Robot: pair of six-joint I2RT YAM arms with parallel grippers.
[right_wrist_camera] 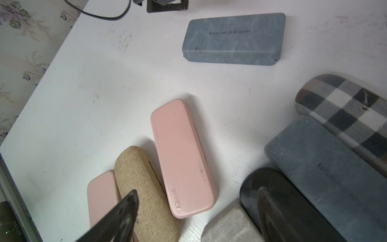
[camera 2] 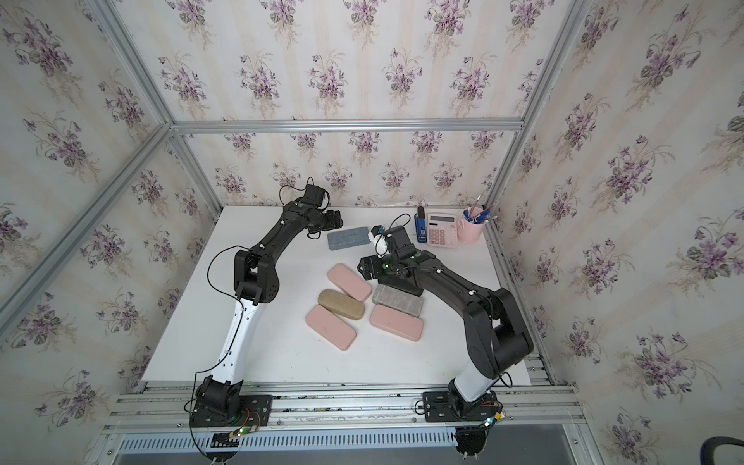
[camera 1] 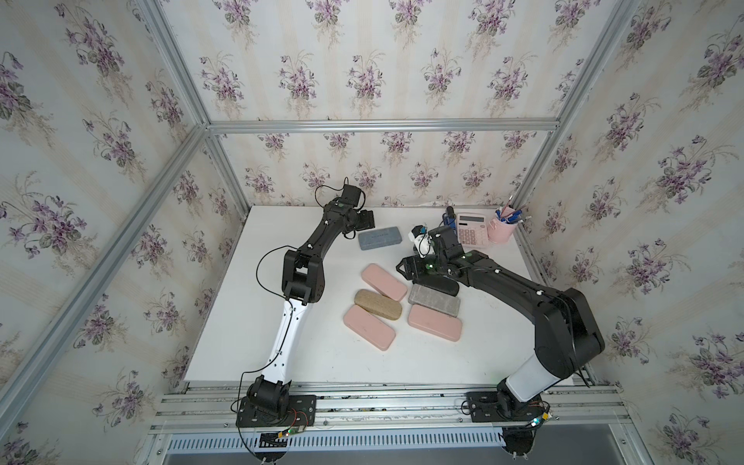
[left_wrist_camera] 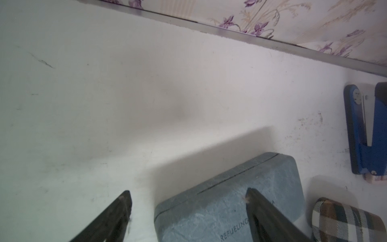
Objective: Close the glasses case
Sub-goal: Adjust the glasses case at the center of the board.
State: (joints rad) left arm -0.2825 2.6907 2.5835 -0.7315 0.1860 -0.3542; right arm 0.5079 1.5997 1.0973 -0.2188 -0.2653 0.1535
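Observation:
A blue-grey glasses case (camera 1: 380,238) (right_wrist_camera: 232,39) lies flat near the back of the white table (camera 1: 306,362). Its lid is down, and only a thin seam shows in the left wrist view (left_wrist_camera: 209,211). My left gripper (camera 1: 368,219) (left_wrist_camera: 188,196) hovers open at the case's left end. One finger is over the lid and the other over bare table, with nothing gripped. My right gripper (camera 1: 404,269) (right_wrist_camera: 196,194) hangs open and empty above the cluster of cases at mid-table.
Closed cases lie at mid-table: three pink ones (camera 1: 384,282), a tan one (camera 1: 378,304), a light grey one (camera 1: 435,300), a black one (right_wrist_camera: 278,201), a second blue-grey one (right_wrist_camera: 326,174) and a plaid one (right_wrist_camera: 345,113). At the back right stand a blue stapler (left_wrist_camera: 364,130), a pink calculator (camera 1: 469,229) and a pen cup (camera 1: 501,229).

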